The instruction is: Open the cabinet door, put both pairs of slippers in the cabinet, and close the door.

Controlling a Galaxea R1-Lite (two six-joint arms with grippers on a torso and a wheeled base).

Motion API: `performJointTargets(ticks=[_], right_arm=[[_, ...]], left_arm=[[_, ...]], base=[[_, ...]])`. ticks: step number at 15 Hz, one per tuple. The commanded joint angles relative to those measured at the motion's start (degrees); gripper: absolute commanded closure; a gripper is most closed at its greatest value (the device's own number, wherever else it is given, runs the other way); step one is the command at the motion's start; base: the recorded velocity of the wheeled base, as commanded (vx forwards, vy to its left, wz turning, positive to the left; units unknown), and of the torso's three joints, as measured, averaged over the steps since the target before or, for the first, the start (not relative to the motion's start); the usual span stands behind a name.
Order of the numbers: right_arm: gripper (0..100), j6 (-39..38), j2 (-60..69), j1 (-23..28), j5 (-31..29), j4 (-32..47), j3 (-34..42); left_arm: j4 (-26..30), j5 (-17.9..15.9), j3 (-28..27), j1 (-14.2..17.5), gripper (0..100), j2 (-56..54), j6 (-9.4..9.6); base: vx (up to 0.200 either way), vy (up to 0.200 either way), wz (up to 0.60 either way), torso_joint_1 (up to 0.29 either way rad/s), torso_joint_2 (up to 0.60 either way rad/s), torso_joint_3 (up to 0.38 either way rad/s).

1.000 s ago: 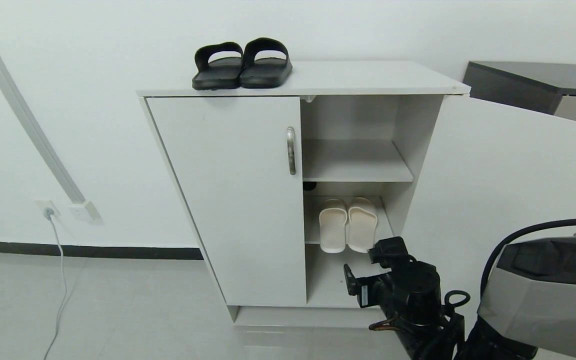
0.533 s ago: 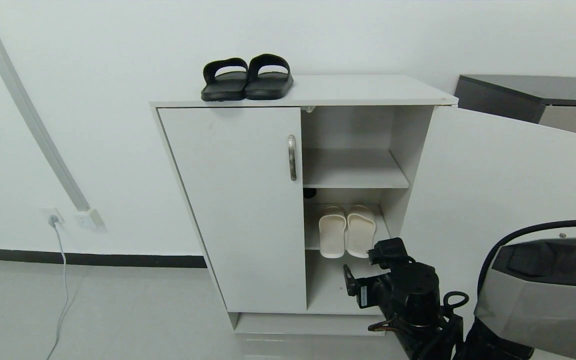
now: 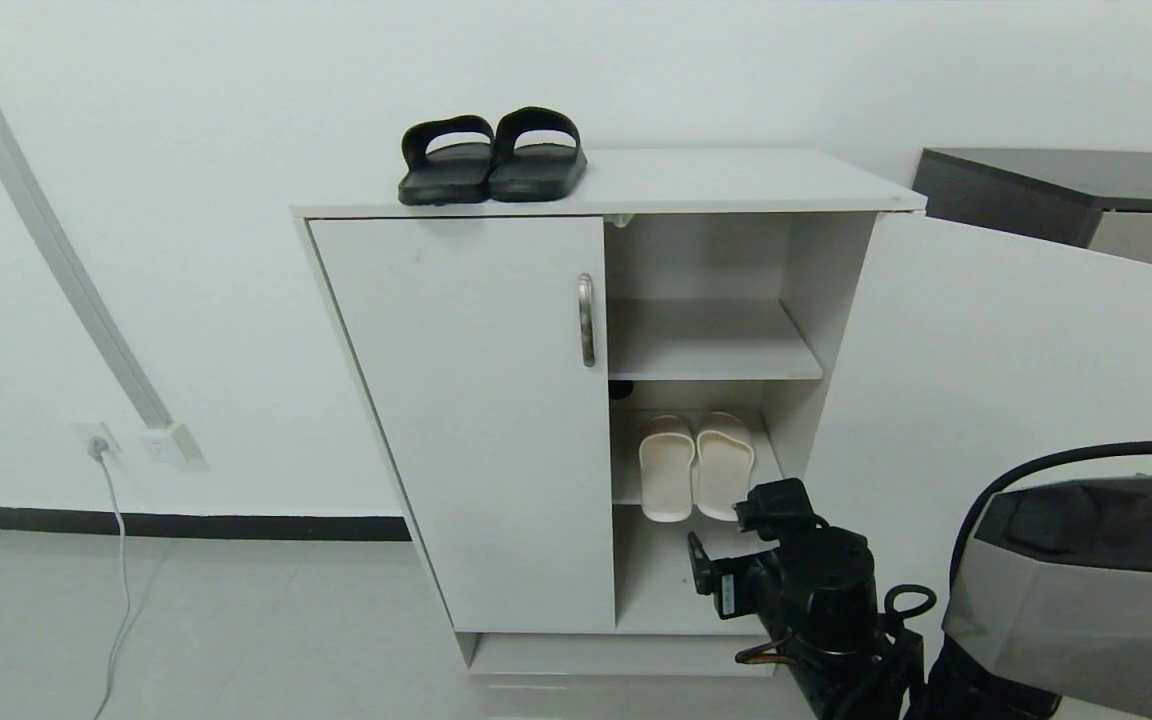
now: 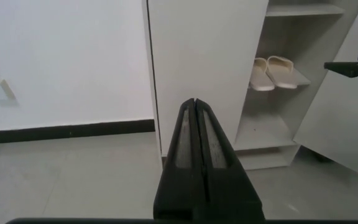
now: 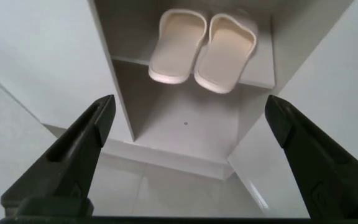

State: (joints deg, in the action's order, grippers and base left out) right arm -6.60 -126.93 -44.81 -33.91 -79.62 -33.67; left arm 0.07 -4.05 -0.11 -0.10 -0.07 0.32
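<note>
A white cabinet (image 3: 716, 178) stands against the wall, its left door (image 3: 466, 400) closed and its right door (image 3: 986, 380) swung wide open. The black slippers (image 3: 491, 160) lie side by side on the cabinet's top, at its left end. The white slippers (image 3: 696, 465) (image 5: 204, 43) (image 4: 275, 71) rest on the middle shelf inside. My right gripper (image 3: 736, 530) (image 5: 190, 106) hangs open and holds nothing, in front of the open compartment, below the white slippers. My left gripper (image 4: 194, 109) is shut on nothing, low over the floor, facing the closed door.
The upper shelf (image 3: 706, 345) and bottom shelf (image 3: 651, 580) are bare. The closed door has a metal handle (image 3: 586, 320). A dark desk (image 3: 1066, 190) stands behind the open door. A wall socket with a cable (image 3: 96, 440) is at the left, over grey floor tiles (image 3: 236, 640).
The head camera has shifted, so the cabinet sits slightly lower and smaller in the picture. Slippers and doors keep their places.
</note>
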Motion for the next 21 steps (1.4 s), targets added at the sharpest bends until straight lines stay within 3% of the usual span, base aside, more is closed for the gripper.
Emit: performJointTargets(ticks=[1,16,21], right_arm=[[0,0.00,-0.43,-0.19,-0.01,-0.19,0.01],[0,-0.08,-0.86,-0.19,0.16,-1.24,0.10],[0,0.00,-0.86,0.43,0.16,-2.03,0.10]], left_arm=[[-0.07,0.00,-0.07,0.01,100,0.07,0.03],[-0.16,0.09,-0.07,0.01,100,0.07,-0.05],[-0.16,0.09,-0.07,0.01,100,0.07,-0.05]], base=[[0.000,0.200,0.00,0.012,0.00,-0.002],[0.000,0.200,0.00,0.001,0.00,0.003],[0.000,0.000,0.00,0.000,0.00,0.000]])
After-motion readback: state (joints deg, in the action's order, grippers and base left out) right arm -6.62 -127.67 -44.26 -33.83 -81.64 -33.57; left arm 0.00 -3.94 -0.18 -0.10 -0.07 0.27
